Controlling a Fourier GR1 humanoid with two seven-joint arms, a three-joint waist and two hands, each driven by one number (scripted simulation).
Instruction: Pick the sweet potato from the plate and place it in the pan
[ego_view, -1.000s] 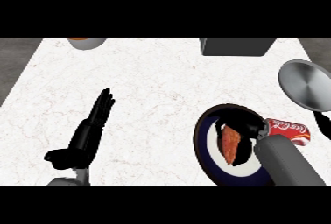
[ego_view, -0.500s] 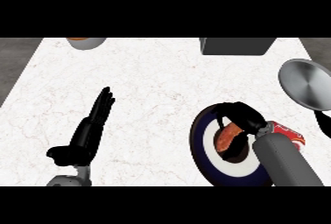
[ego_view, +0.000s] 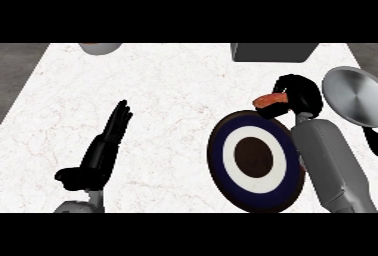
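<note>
The right robot hand (ego_view: 299, 95) has its black fingers curled round the sweet potato (ego_view: 270, 101), which sits in the upper right of the frame, above the rim of the plate (ego_view: 221, 165) and just left of the pan (ego_view: 354, 95). Only the potato's orange-red left end shows past the fingers. It looks like a stiff, lumpy tuber with dull skin, probably moderately heavy and unlikely to bruise or slip; holding it round the thick middle, as here, seems soundest. The plate is glossy, with a dark blue rim, a white ring and a brown centre. The pan is smooth grey metal, shallow and round. The desk (ego_view: 170, 90) is white veined marble. The left robot hand (ego_view: 103, 147) rests open at lower left, fingers straight.
</note>
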